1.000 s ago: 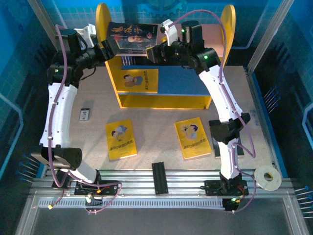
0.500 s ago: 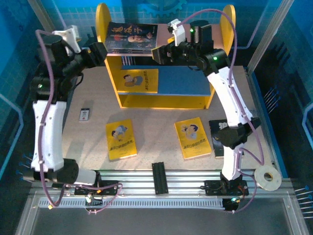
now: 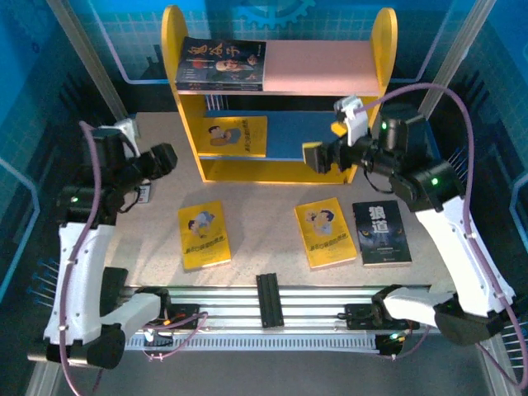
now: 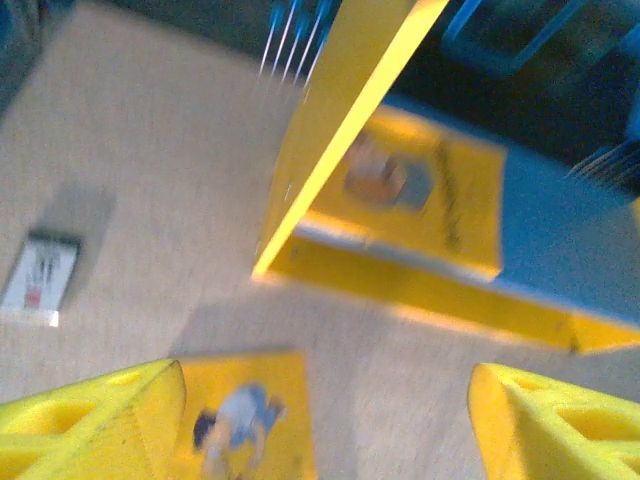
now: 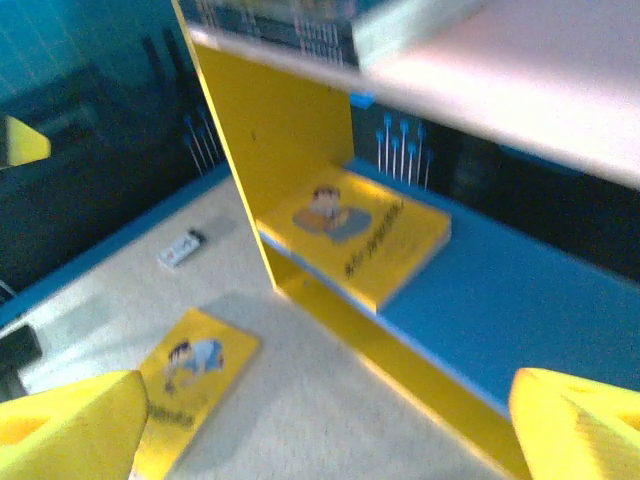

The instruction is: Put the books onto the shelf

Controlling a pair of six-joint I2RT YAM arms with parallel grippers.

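The shelf (image 3: 384, 37) is standing at the back, carrying a dark portrait book (image 3: 221, 63) flat on its pink upper board and a yellow cartoon book (image 3: 237, 136) on its blue lower board, while a left yellow book (image 3: 205, 234), a right yellow book (image 3: 325, 233) and a dark wolf book (image 3: 381, 233) are lying face up on the table in front.

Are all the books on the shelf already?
No: the left yellow book, the right yellow book and the dark book lie on the table, in front of the shelf.
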